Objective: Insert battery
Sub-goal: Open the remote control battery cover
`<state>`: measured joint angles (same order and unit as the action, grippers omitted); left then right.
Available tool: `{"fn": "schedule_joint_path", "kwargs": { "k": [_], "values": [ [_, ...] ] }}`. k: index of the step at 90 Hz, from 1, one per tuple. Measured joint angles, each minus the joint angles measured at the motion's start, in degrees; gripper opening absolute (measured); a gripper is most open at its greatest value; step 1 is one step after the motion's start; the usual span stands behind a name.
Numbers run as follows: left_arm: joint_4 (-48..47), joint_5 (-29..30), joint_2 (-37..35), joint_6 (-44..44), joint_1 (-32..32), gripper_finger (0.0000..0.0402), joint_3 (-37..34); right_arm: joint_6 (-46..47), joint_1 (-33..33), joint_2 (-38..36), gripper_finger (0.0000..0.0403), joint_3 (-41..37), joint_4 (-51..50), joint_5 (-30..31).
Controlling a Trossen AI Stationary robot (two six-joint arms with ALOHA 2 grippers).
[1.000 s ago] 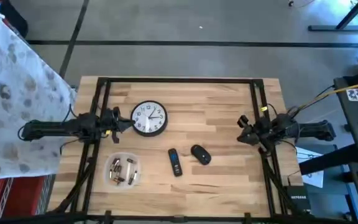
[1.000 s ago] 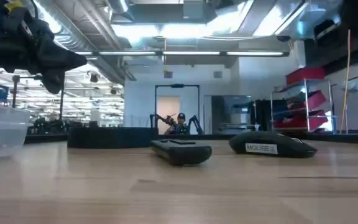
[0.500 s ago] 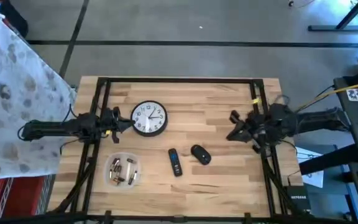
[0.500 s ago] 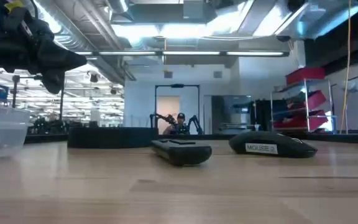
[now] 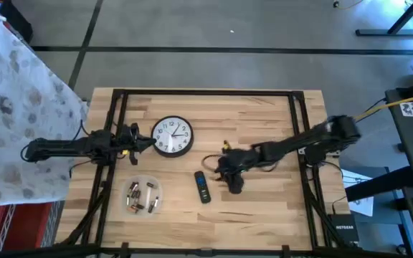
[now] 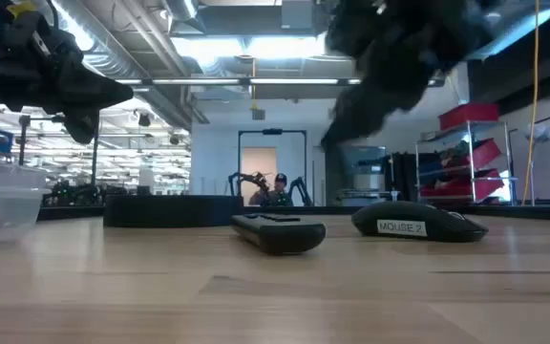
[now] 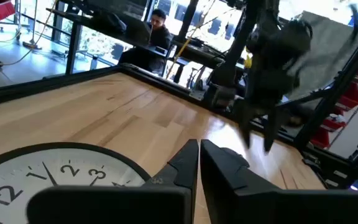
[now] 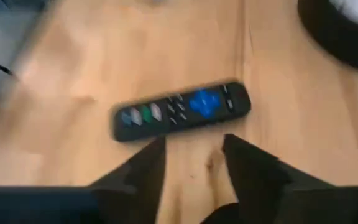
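We see right pincer [image 5: 224, 167] fingers apart, empty, above remote [image 5: 202, 187] & mouse [image 5: 233, 180]. Left pincer [image 5: 148, 142] closed, empty, by clock [image 5: 172, 136]

Right gripper [image 8: 192, 158] fingers [image 8: 143, 168] spread apart over the wooden bench [image 8: 73, 74], and just beyond their tips a black remote control [image 8: 180, 110] lies crosswise, blue and green buttons up. A dark round object [image 8: 344, 31] shows at the edge.
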<state>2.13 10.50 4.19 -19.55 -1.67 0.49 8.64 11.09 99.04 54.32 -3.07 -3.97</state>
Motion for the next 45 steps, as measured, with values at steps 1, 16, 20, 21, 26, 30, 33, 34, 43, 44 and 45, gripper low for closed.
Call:
{"fn": "schedule_joint_path", "kwargs": {
  "k": [1,16,20,21,26,30,33,34,43,44,45],
  "values": [
    [0.01,0.00,-0.01,0.00,0.01,0.0000,0.00,-0.01,0.12,0.61,0.0212,0.54,-0.57,0.30],
    [0.02,0.00,0.00,0.00,0.02,0.0000,0.00,3.12,3.76,5.92,0.0287,6.29,-5.44,9.24],
    [0.02,0.00,-0.02,0.00,0.02,0.0000,0.00,4.35,5.25,6.75,0.0300,7.19,-5.86,11.32],
    [0.02,0.00,-0.02,0.00,0.02,0.0000,0.00,4.66,5.61,6.93,0.0302,7.43,-5.84,11.89],
    [0.01,0.00,0.00,0.00,0.01,0.0000,0.01,6.66,7.45,7.36,0.0314,8.41,-5.56,14.52],
    [0.02,0.00,-0.04,-0.01,0.02,0.0000,0.00,8.70,8.76,7.63,0.0320,9.14,-5.47,16.41],
    [0.01,0.00,-0.04,-0.01,0.01,0.0000,0.00,10.53,9.66,7.78,0.0322,9.52,-4.77,17.67],
    [0.00,0.00,-0.04,0.00,0.00,0.0000,0.00,11.09,9.99,7.90,0.0323,9.60,-4.31,18.07],
    [0.02,0.00,-0.02,-0.02,0.00,0.0000,0.00,16.51,12.65,9.01,0.0325,9.93,-0.44,22.98],
    [0.02,0.00,-0.01,-0.02,0.00,0.0000,0.00,17.19,12.97,9.10,0.0326,9.93,-0.11,23.72],
    [0.02,0.00,0.00,-0.02,0.00,0.0000,0.00,17.87,13.27,9.22,0.0326,9.93,0.24,24.48]
  ]
}}
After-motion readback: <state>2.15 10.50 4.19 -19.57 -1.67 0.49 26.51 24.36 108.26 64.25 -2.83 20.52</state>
